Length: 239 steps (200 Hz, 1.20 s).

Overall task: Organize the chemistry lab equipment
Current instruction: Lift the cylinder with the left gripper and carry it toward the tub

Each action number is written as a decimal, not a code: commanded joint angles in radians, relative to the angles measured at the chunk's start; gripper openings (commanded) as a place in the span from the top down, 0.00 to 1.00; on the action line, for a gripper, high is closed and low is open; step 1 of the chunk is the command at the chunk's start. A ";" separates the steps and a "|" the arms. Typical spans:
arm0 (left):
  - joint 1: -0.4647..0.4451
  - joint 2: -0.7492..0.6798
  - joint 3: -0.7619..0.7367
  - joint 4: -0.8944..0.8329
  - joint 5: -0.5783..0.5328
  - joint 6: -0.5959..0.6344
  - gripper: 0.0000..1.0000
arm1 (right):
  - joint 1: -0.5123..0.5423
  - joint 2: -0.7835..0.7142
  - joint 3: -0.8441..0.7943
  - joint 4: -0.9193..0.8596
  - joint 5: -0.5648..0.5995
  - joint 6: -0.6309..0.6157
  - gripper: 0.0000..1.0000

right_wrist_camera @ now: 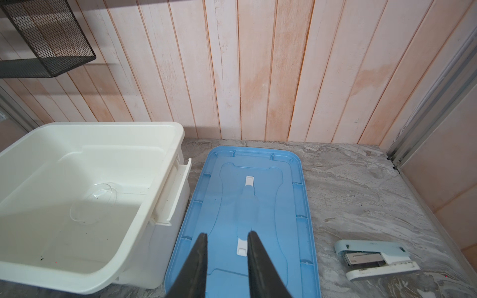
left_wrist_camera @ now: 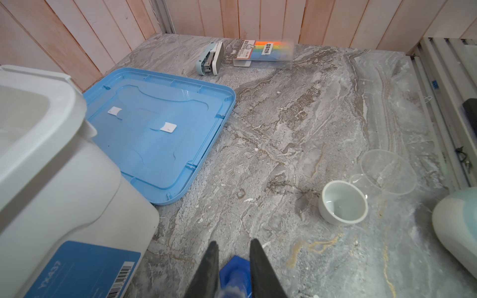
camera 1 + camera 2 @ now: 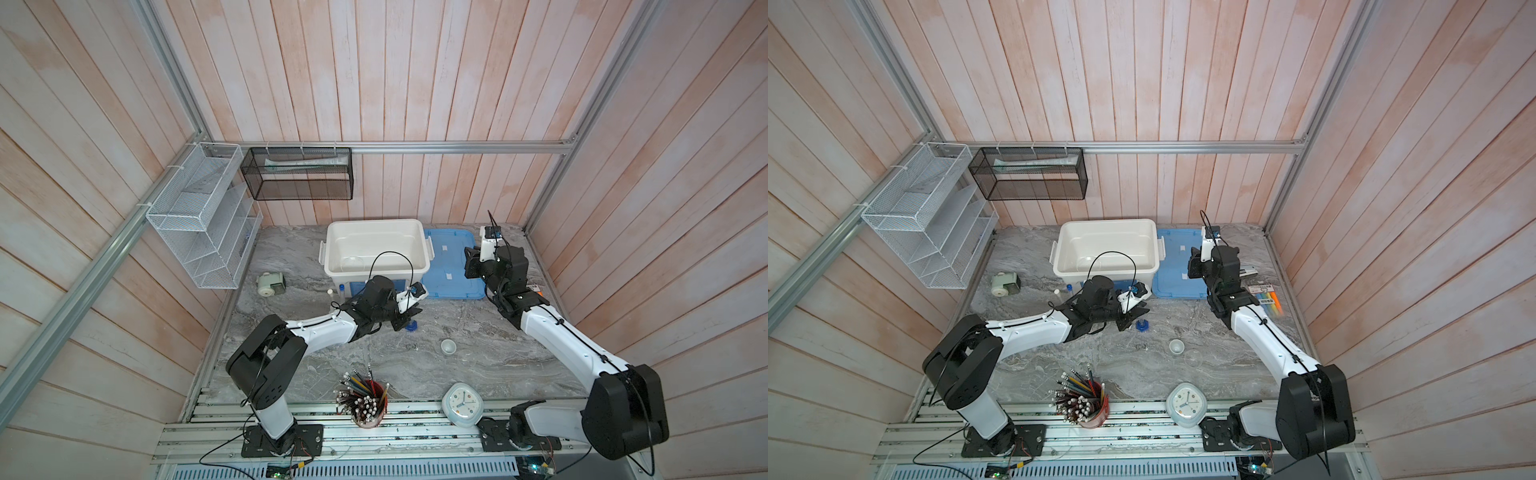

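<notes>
Looking at the left wrist view, you find your left pincer at bottom centre, jaws narrow on either side of the measuring cylinder, which stands on the tabletop; you cannot tell whether they press it. Your right pincer hangs over the lid at lower centre of its wrist view, jaws apart and empty. The cup sits at right just beside a clear piece, and a dish lies in the bin.

Blue-based measuring cylinder, flanked by the left claw, runs off the left wrist view's edge; contact cannot be determined.
</notes>
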 commanded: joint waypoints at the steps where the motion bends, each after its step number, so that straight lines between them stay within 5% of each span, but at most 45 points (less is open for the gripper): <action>1: -0.008 0.026 0.030 -0.019 0.020 0.014 0.74 | -0.007 -0.019 -0.016 0.024 -0.010 0.015 0.72; 127: 0.008 -0.004 -0.056 0.106 0.010 -0.052 0.64 | -0.009 -0.023 -0.013 0.021 -0.019 0.025 0.72; 239: 0.017 -0.023 -0.054 0.098 0.027 -0.055 0.91 | -0.008 -0.037 -0.012 0.005 -0.009 0.026 0.72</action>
